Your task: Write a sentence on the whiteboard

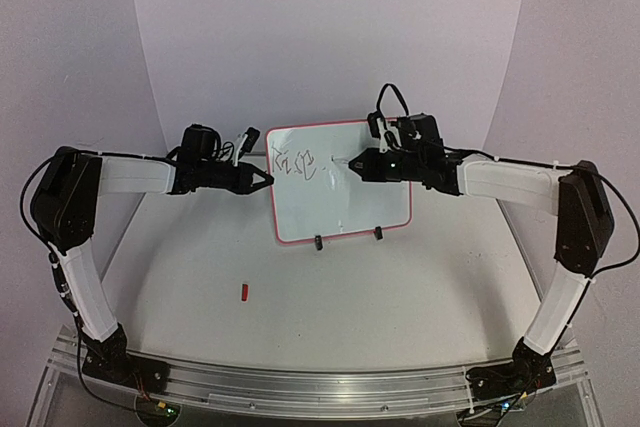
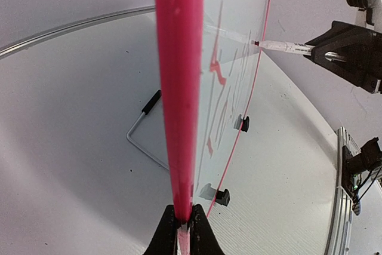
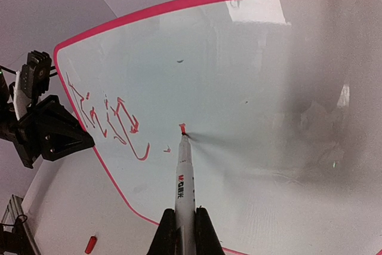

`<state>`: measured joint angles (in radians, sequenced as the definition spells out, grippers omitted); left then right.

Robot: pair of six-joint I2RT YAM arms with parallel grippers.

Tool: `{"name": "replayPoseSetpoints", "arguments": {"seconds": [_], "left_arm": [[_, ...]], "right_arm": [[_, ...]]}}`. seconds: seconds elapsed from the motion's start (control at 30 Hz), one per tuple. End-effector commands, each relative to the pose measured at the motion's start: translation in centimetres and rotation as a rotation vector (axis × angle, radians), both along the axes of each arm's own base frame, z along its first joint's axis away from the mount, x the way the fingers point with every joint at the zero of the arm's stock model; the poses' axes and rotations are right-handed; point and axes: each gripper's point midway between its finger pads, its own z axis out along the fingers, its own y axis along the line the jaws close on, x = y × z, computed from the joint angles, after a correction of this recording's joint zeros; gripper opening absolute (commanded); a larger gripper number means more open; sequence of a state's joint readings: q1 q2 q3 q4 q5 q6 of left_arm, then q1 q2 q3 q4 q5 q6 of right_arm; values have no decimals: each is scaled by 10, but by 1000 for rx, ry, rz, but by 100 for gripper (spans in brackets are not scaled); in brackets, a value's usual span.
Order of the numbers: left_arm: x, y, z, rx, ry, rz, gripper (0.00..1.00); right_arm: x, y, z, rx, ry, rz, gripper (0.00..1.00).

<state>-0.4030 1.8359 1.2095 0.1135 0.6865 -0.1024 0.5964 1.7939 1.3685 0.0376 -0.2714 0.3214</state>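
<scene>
right gripper (image 3: 184,218): fingers pressed together on the barrel of a white marker (image 3: 182,177). the marker's red tip touches the face of the whiteboard (image 1: 340,202) near its middle, just right of the writing (image 3: 113,125).

left gripper (image 2: 184,222): fingers pinched on the board's pink frame (image 2: 178,88) at its left edge, seen edge-on from the left wrist.

the whiteboard stands nearly upright, leaning back, at the middle of the table (image 1: 420,297) between the two arms. it rests on two black clip feet (image 1: 319,242), with a bent wire stand (image 2: 142,128) behind it. the writing is a short red scrawl in the upper left of the board, not legible. a small red object (image 1: 246,292) lies on the table in front of the board, well apart from it.
</scene>
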Motion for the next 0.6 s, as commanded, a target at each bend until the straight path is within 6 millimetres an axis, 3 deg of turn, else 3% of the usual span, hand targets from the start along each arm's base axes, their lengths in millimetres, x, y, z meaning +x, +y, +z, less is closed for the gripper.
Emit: {"name": "replayPoseSetpoints", "arguments": {"seconds": [0.0, 0.33, 0.57], "left_arm": [[5, -4, 12, 11, -48, 0, 0], [5, -5, 12, 12, -52, 2, 0], [4, -4, 10, 16, -48, 2, 0]], "right_arm": [[-3, -8, 4, 6, -7, -27, 0], [-10, -8, 1, 10, 4, -7, 0], [-5, -7, 22, 82, -45, -32, 0]]}}
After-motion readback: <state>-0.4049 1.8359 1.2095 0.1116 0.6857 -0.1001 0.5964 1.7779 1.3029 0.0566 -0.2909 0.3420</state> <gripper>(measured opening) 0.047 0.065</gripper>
